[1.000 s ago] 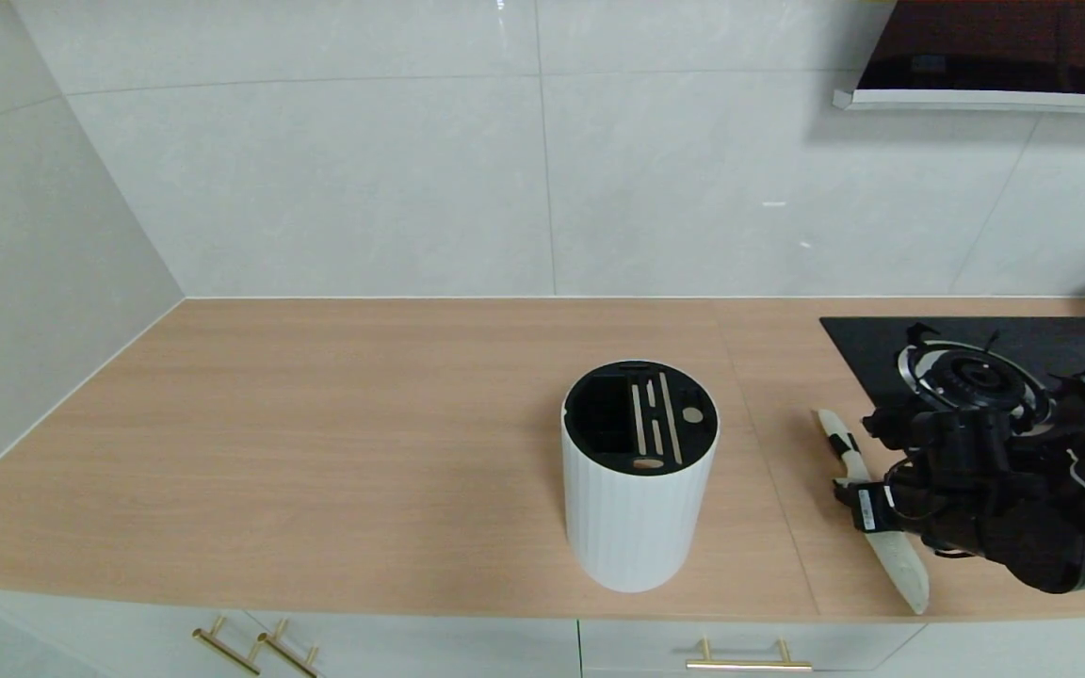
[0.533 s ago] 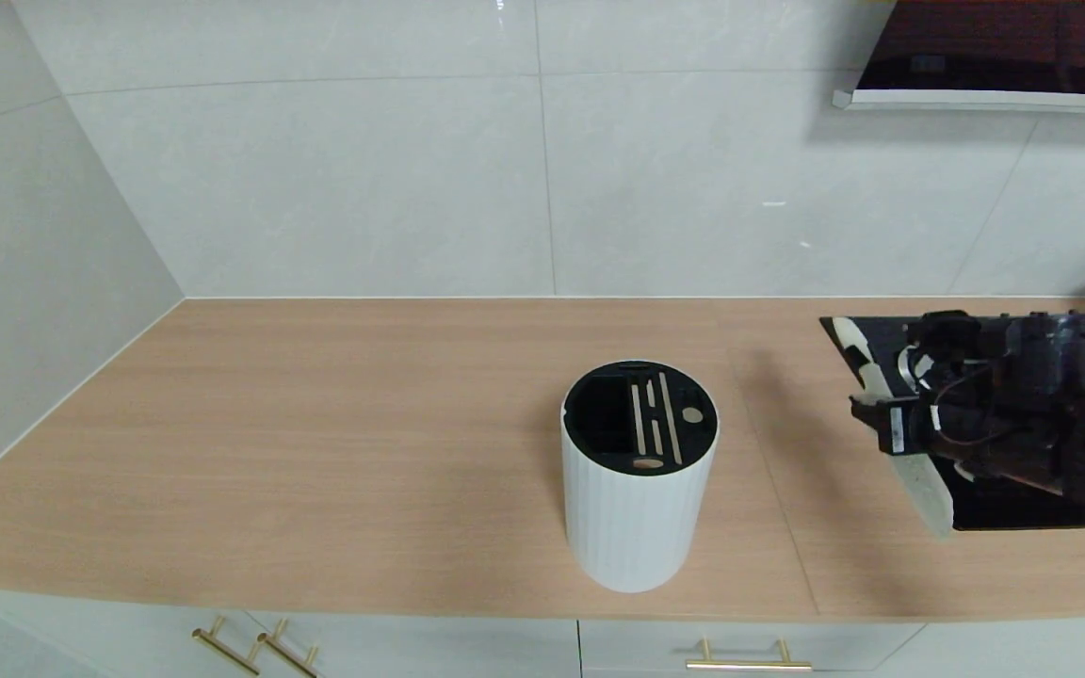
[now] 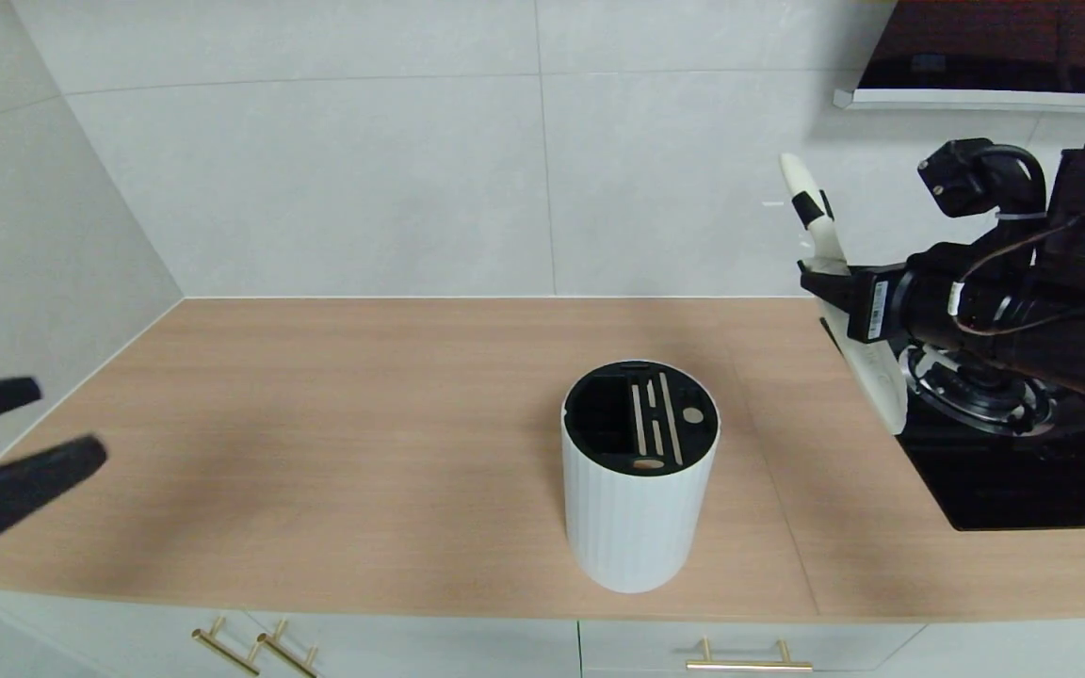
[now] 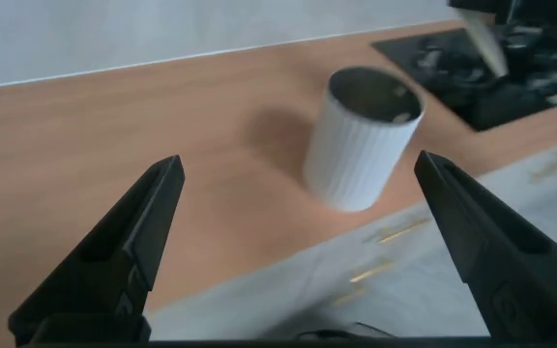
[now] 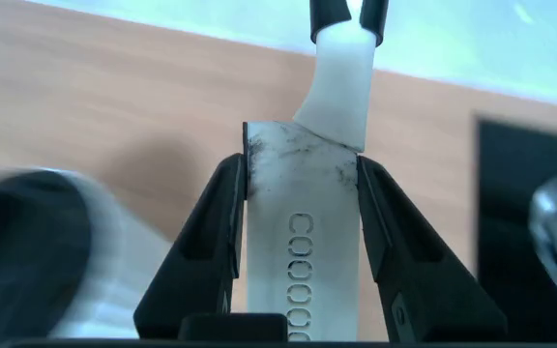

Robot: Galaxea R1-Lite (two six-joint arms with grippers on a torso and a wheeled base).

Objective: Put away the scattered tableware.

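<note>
My right gripper (image 3: 834, 282) is shut on a white knife (image 3: 858, 348) with a black-banded handle, held in the air above the counter's right side, handle up and blade pointing down. In the right wrist view the knife (image 5: 303, 222) sits between the two fingers (image 5: 211, 232). A white ribbed holder (image 3: 637, 490) with a black slotted top stands mid-counter, left of the knife; the same holder (image 4: 361, 135) shows in the left wrist view. My left gripper (image 3: 10, 433) hangs open at the counter's far left edge, holding nothing.
A black gas hob (image 3: 1004, 443) with a burner lies at the right end of the wooden counter (image 3: 364, 452). A range hood (image 3: 995, 56) hangs above it. Tiled walls close the back and left. Drawers with gold handles (image 3: 745, 659) sit below.
The right gripper lifted the knife off the counter and raised it up beside the hob. The left gripper has come into the head view at the left.
</note>
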